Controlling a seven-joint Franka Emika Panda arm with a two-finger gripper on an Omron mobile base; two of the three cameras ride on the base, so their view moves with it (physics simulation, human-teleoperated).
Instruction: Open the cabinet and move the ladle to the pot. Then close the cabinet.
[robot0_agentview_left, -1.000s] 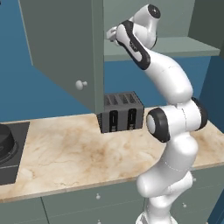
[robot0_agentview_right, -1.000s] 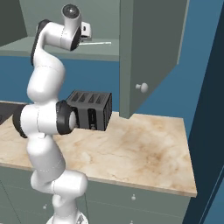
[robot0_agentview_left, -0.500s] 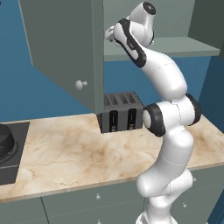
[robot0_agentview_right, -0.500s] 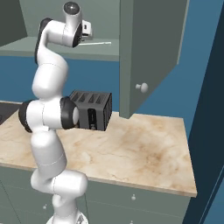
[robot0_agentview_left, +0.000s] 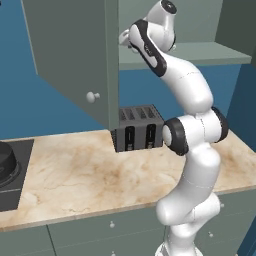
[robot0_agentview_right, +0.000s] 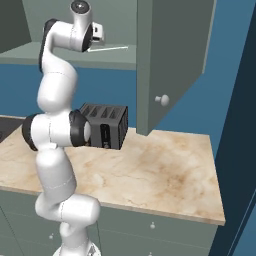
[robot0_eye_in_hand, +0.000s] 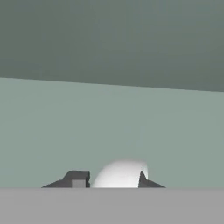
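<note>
Hand view has the nearest evidence: the two dark fingertips (robot0_eye_in_hand: 78, 179) rise at the bottom with a rounded white shape between them, which I take to be the bowl end of the ladle (robot0_eye_in_hand: 120, 174). The tips sit right at its sides, so the gripper (robot0_eye_in_hand: 113, 180) looks pinched on that ball end, though the contact itself is partly hidden. Beyond it the pale shelf floor runs back to the darker rear wall of the cabinet (robot0_eye_in_hand: 109, 39).

From the right base view, the marble counter (robot0_agentview_right: 165, 170) lies nearest, with the dark slotted toaster (robot0_agentview_right: 106, 126) on it toward the left, behind the arm. Higher and farther, the gripper (robot0_agentview_right: 100, 36) is up on the cabinet shelf, and the thin light handle of the ladle (robot0_agentview_right: 114, 48) runs out rightward along the shelf. The right door (robot0_agentview_right: 170, 60) hangs wide open.

Left base view shows the pot (robot0_agentview_left: 6, 162) at the far left edge of the counter, well apart from the shelf.

The ladle looks light and rigid, and I judge its round bowl smooth enough to squirt out of a two-finger pinch. A hold on the neck, where handle meets bowl, would probably be surer, and the long handle may swing if carried from the ball
</note>
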